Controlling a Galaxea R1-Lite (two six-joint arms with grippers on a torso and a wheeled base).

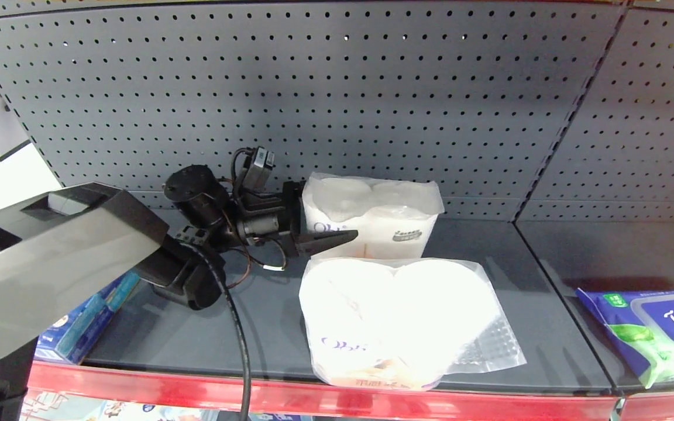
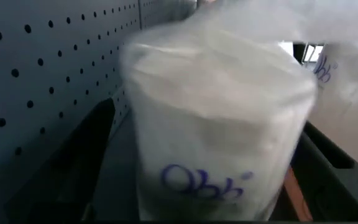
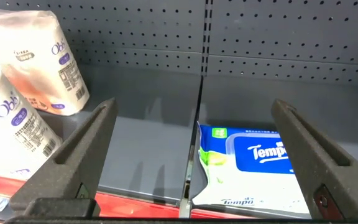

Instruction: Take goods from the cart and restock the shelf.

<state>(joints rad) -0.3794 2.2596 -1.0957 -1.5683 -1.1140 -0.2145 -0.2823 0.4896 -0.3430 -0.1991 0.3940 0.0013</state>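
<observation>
Shelf [image 1: 547,280]: grey deck, pegboard back, red front lip.

Front pack [image 1: 395,321] of paper rolls lies at the lip, its loose film trailing to the robot's right. It probably marks the front of the row being filled.

Rear pack [image 1: 372,216] stands upright against the pegboard, directly behind the front one. This looks like back-row placement, leaving room ahead. Clear film, white rolls, blue script low on the side; soft, so it should dent under grip.

Wipes pack [image 1: 659,330] lies flat in the next bay.

Left gripper [image 1: 322,219]: spread wide around the rear pack, apparently releasing it as it stands upright.

Right gripper [image 3: 192,107]: spread wide, empty, before the shelf front.
</observation>
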